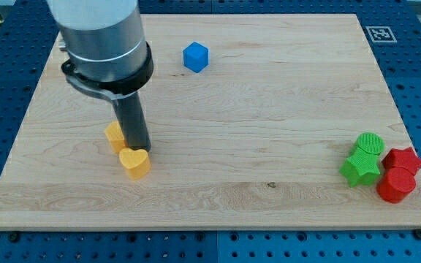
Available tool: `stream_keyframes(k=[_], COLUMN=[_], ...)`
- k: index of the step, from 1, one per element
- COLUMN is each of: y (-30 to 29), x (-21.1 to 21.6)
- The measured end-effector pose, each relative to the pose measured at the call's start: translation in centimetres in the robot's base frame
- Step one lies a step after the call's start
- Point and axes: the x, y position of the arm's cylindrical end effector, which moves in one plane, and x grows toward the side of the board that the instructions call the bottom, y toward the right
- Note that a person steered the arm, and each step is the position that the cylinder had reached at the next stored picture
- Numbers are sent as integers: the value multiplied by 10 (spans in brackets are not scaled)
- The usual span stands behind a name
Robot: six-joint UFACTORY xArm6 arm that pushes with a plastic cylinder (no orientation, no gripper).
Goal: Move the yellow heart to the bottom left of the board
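The yellow heart [134, 161] lies on the wooden board [218, 109] left of centre, in the lower half. A second yellow block [115, 136], shape unclear, sits just up and left of it, partly hidden by the rod. My tip [140, 148] stands at the heart's upper right edge, touching or nearly touching it. The thick arm body rises toward the view's top left.
A blue cube [196, 57] sits near the top middle. At the lower right a green cylinder [370, 143], a green star [362, 167], a red star [404, 158] and a red cylinder [396, 185] cluster together. A marker tag [379, 33] is at the top right corner.
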Motion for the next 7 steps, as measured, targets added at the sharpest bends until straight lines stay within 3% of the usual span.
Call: stream_keyframes(k=[3, 7], y=[49, -51], x=[26, 33])
